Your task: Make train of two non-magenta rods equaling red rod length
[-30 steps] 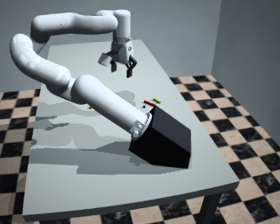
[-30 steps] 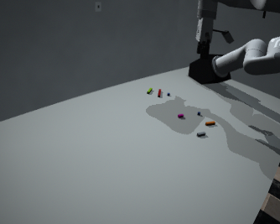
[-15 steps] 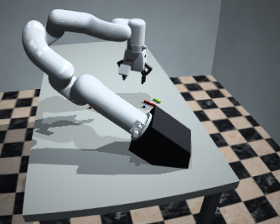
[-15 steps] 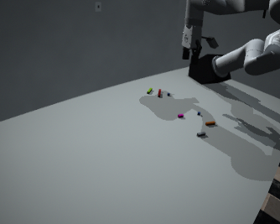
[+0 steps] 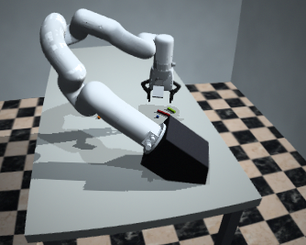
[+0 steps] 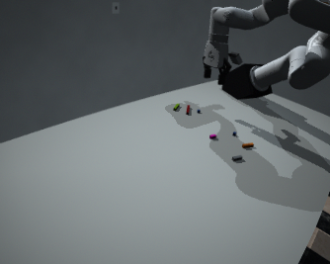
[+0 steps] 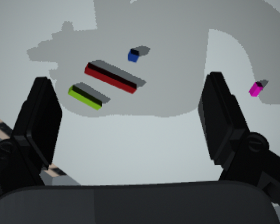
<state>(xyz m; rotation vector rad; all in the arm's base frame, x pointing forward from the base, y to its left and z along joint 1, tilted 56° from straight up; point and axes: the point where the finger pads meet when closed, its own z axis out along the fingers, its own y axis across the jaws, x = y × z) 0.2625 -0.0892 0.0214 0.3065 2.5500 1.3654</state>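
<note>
1. Fingers spread wide and holding nothing, the gripper (image 6: pixel 212 74) hangs above the table (image 6: pixel 113 179), high over the cluster nearest the arm's black base (image 5: pixel 182 152).

2. That cluster holds the red rod (image 7: pixel 110 76), lying flat, with the lime rod (image 7: pixel 85 95) parallel and just beside it, apart from it. A blue rod (image 7: pixel 133 55) sits near the red rod's other side, not touching.

3. Red stands for seven. With magenta barred, the usable pairs are grey plus orange or blue plus purple. I see no purple rod in any view, so grey plus orange looks like the pair to use.

4. The orange rod (image 6: pixel 247 144) and the grey rod (image 6: pixel 236 157) lie near each other further out on the table, apart and not in line. The magenta rod (image 6: pixel 212 136) and a second blue rod (image 6: pixel 234 133) lie close to them.

5. No train is built yet; this looks like the approach before a first pick. The gripper is over the red and lime pair, not over the pieces I judge to be needed.

6. The next move calls for travelling to grey or orange, turning the fingers across the rod's short width, descending and closing on it.

7. Placement then needs the two ends almost touching in one line, well apart from the magenta and the blue beside them.
</note>
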